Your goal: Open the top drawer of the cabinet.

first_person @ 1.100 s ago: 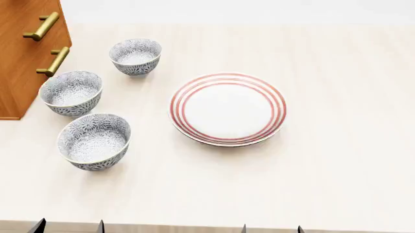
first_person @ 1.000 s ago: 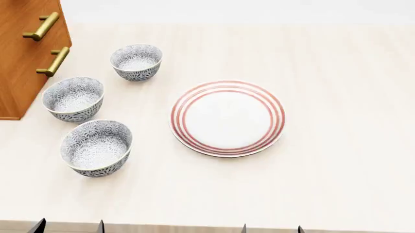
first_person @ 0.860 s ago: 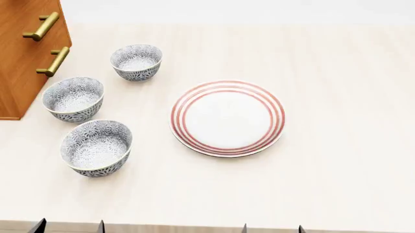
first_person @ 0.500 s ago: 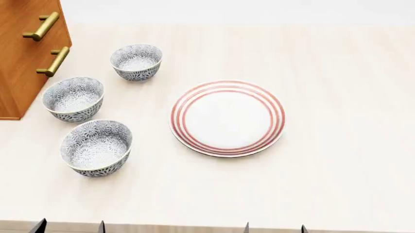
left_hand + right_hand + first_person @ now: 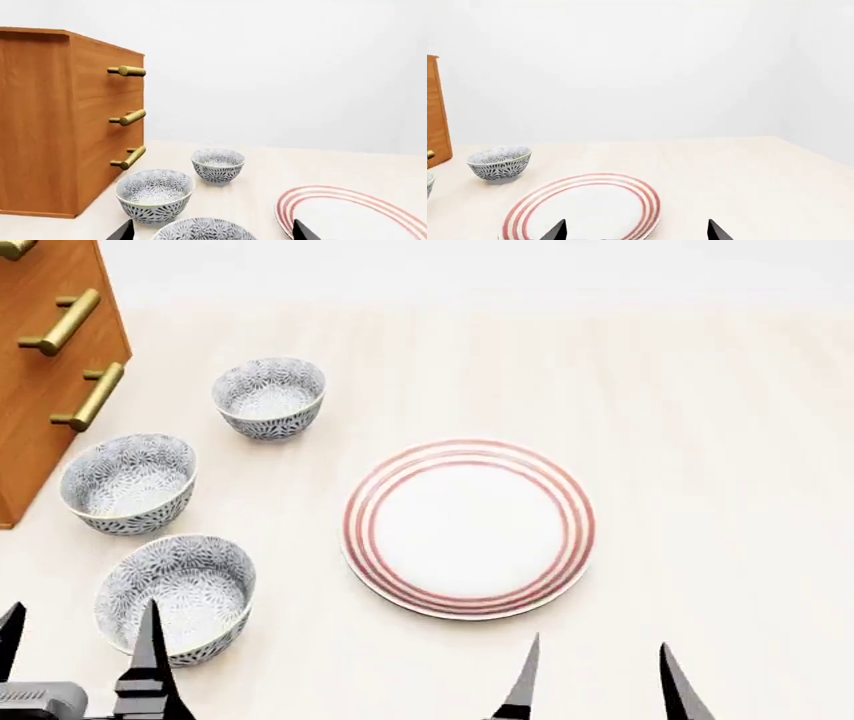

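Note:
The cabinet (image 5: pixel 40 390) is a boxy orange-brown block at the table's far left; it also shows in the left wrist view (image 5: pixel 60 125). It has three brass bar handles. The top drawer (image 5: pixel 100 70) with its top handle (image 5: pixel 128 71) sits flush and shut; in the head view only the end of the top handle (image 5: pixel 14 248) shows at the frame edge. My left gripper (image 5: pixel 80 640) is open and empty near the front left, over the nearest bowl (image 5: pixel 176 595), far from the cabinet. My right gripper (image 5: pixel 601 680) is open and empty in front of the plate.
Three patterned bowls stand in a row beside the cabinet: the nearest, a middle bowl (image 5: pixel 128 483) and a far bowl (image 5: pixel 270 397). A white plate with red rings (image 5: pixel 467 528) lies mid-table. The pale table (image 5: pixel 721 440) stretches right.
Both grippers have risen further into the head view from the bottom edge. The head view has shifted, so the bowls, plate and cabinet sit lower and a third handle shows.

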